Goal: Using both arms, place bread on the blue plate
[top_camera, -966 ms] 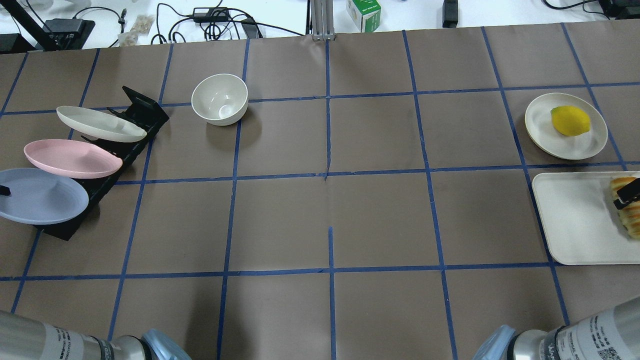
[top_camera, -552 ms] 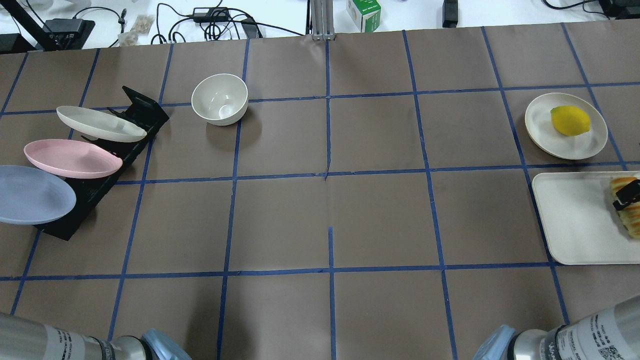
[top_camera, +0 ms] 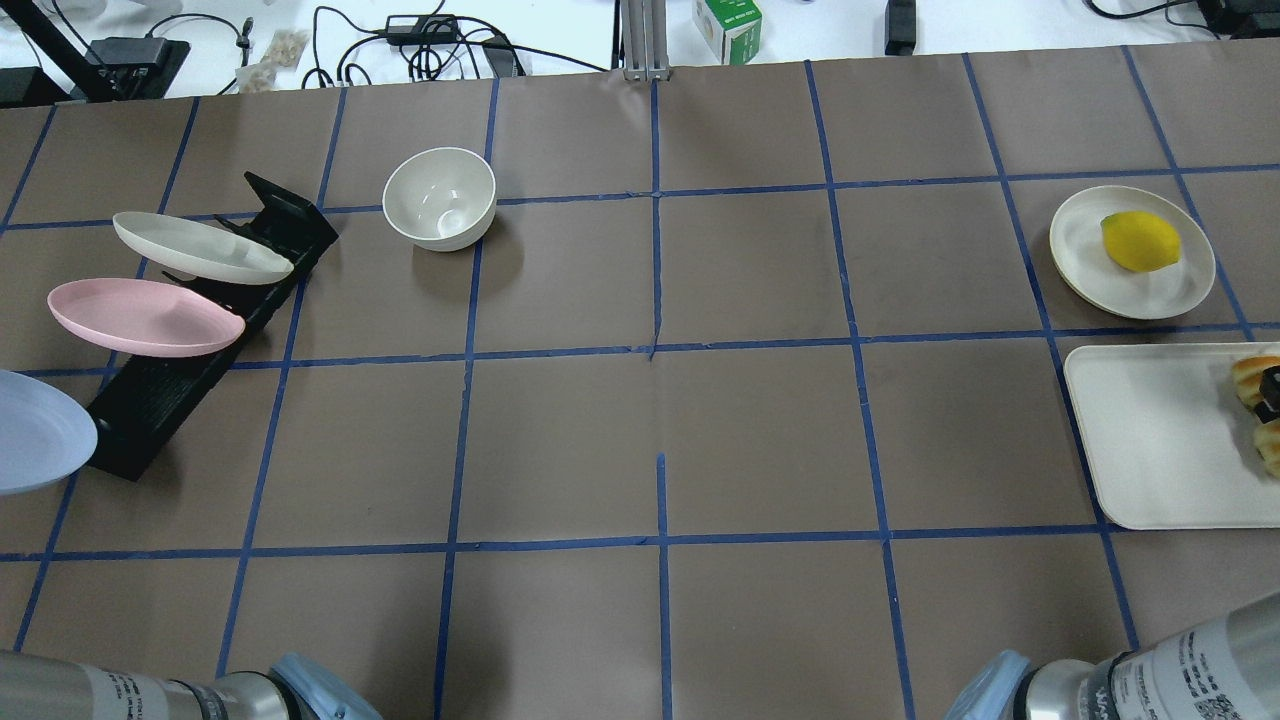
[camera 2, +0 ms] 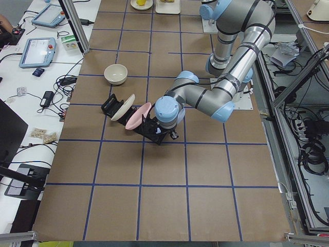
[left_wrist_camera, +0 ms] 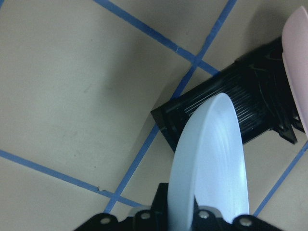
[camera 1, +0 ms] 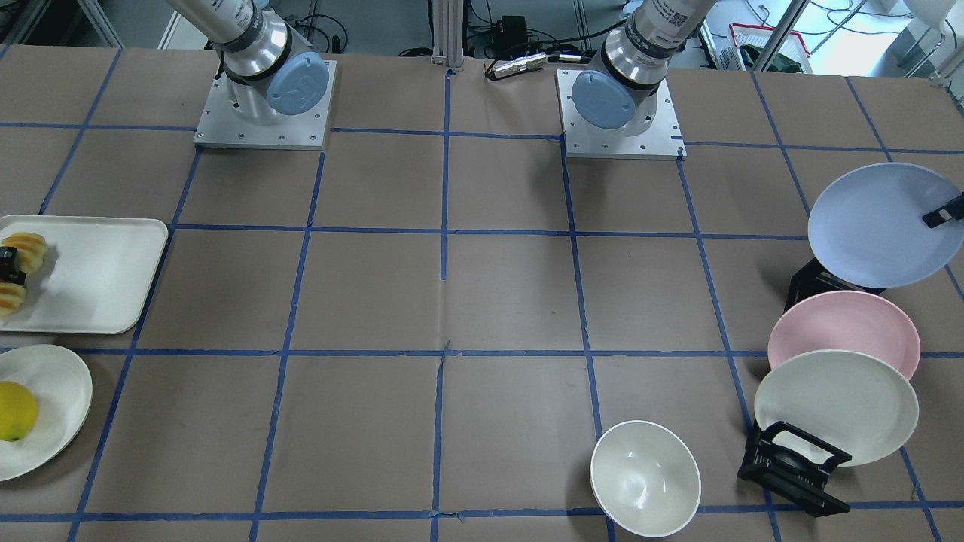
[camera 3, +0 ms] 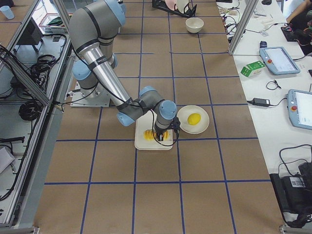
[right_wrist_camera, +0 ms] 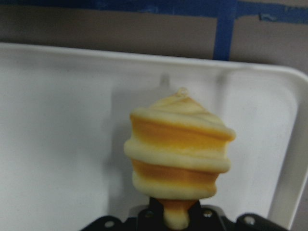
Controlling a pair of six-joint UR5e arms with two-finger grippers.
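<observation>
1. Lavender-blue and tilted, the blue plate [camera 1: 877, 226] hangs from the left gripper [camera 1: 943, 216], which is pinched on its rim, just beside the near end of the black rack [top_camera: 150, 400].
2. The bread [top_camera: 1252, 370] is over the white tray [top_camera: 1150, 440]. The right gripper [top_camera: 1272, 388] is closing around its middle, and its long axis points away from the robot.
3. Plate and loaf sit at opposite table ends, well apart, so each arm probably has to carry its load inward.

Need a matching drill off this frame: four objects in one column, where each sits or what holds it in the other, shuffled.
1. bread
2. blue plate
3. lemon
4. pink plate

A. in the black rack
B. gripped by the left pincer
C. on the small cream plate
D. between the closing jaws of the right pincer, over the white tray

Pairs: 1-D; 2-B; 3-C; 4-A
</observation>
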